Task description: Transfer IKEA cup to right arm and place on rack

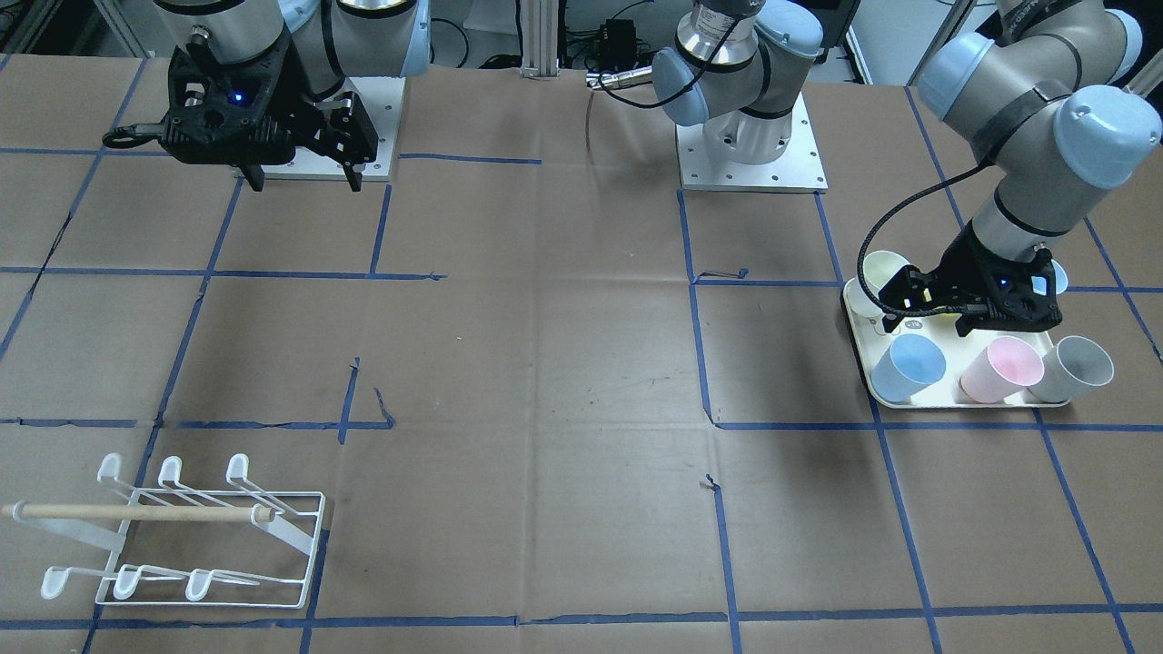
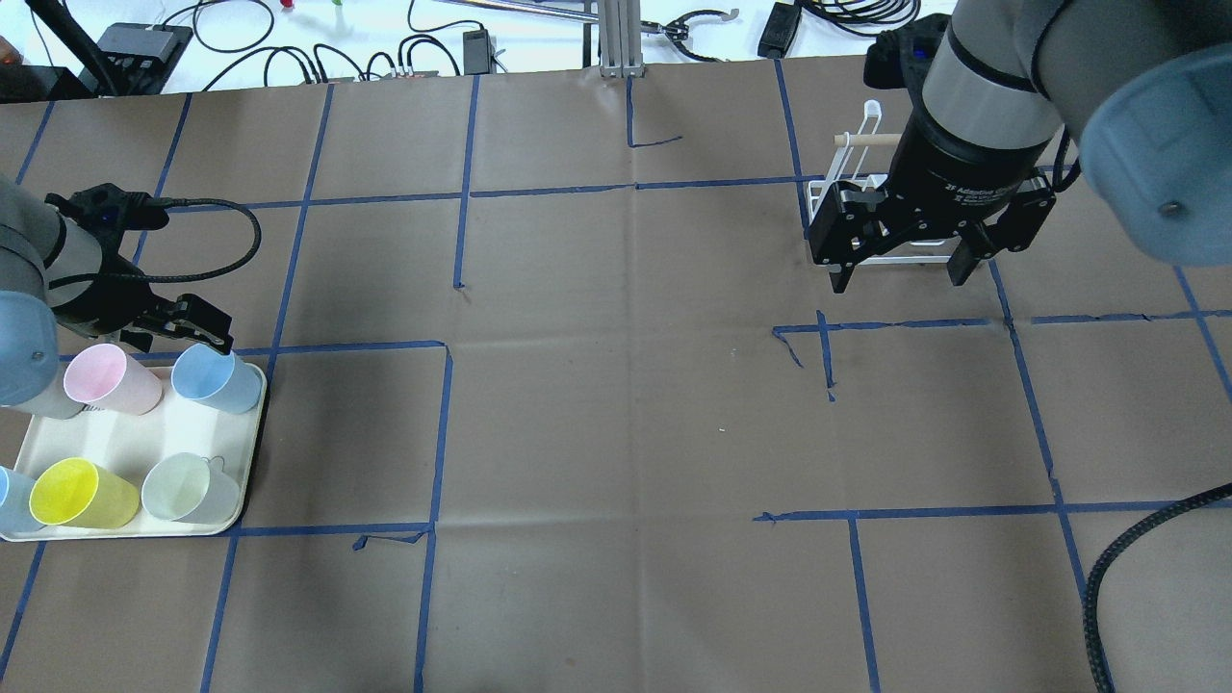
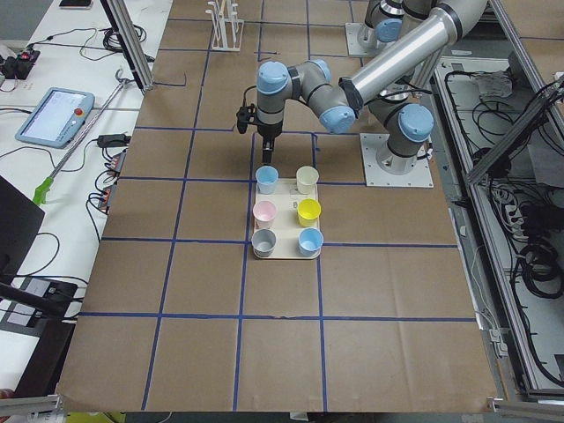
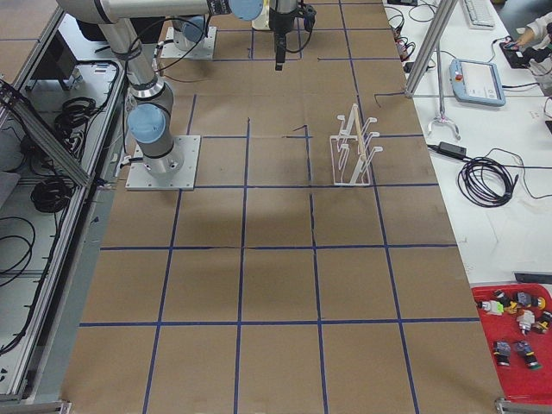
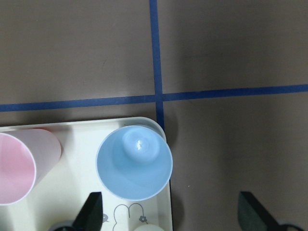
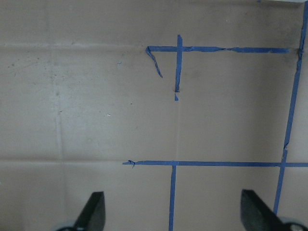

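Several plastic cups stand on a cream tray (image 2: pixel 144 438): pink (image 2: pixel 111 378), blue (image 2: pixel 217 377), yellow (image 2: pixel 82 493) and a pale one (image 2: pixel 188 486). My left gripper (image 2: pixel 178 329) is open and empty, low over the tray's far edge. In the left wrist view the blue cup (image 5: pixel 134 163) stands just ahead of its spread fingers. My right gripper (image 2: pixel 895 274) is open and empty, held high above the table. The white wire rack (image 1: pixel 182 536) with its wooden dowel stands empty on the right side, partly hidden behind the right gripper in the overhead view.
The tray (image 1: pixel 954 401) also holds a grey cup (image 1: pixel 1077 368) and a second blue cup (image 1: pixel 1054 277). Brown paper with blue tape lines covers the table. Both arm bases (image 1: pixel 752 154) are bolted along the robot's edge. Cables lie beyond the far edge.
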`<action>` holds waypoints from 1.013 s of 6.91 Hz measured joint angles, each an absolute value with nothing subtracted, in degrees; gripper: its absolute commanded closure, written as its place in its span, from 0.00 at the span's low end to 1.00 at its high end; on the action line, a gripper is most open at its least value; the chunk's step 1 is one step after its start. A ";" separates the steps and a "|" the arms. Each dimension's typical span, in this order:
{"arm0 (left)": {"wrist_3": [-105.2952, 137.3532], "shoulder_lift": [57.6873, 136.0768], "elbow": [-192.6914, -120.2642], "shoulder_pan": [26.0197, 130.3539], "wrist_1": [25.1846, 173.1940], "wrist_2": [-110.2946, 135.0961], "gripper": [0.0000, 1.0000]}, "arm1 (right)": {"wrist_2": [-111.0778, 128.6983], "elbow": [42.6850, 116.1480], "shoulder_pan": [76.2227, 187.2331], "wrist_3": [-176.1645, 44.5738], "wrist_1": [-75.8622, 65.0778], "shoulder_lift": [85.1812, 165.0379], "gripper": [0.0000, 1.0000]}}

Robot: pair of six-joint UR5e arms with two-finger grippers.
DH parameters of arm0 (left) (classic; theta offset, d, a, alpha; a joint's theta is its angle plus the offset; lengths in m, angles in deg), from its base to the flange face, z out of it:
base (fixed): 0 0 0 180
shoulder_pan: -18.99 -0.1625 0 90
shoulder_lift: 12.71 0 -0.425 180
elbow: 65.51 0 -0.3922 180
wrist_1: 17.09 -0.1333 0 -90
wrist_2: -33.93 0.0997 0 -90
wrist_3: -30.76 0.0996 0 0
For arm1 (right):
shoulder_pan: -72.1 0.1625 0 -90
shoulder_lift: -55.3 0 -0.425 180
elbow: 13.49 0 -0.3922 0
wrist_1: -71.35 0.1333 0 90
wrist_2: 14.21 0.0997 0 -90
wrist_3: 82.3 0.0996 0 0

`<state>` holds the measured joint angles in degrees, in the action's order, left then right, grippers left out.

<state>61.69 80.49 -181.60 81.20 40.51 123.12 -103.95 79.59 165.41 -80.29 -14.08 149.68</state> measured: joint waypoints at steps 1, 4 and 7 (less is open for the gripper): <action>61.01 82.27 -182.97 81.35 37.30 123.08 0.01 | -103.95 79.56 165.42 -80.28 -14.08 149.69 0.00; 60.26 86.20 -184.67 81.83 33.47 122.88 0.01 | -103.91 79.48 165.43 -80.22 -14.07 149.57 0.00; 60.26 86.91 -185.19 81.70 33.43 123.18 0.27 | -103.92 79.69 165.44 -80.19 -14.07 149.63 0.00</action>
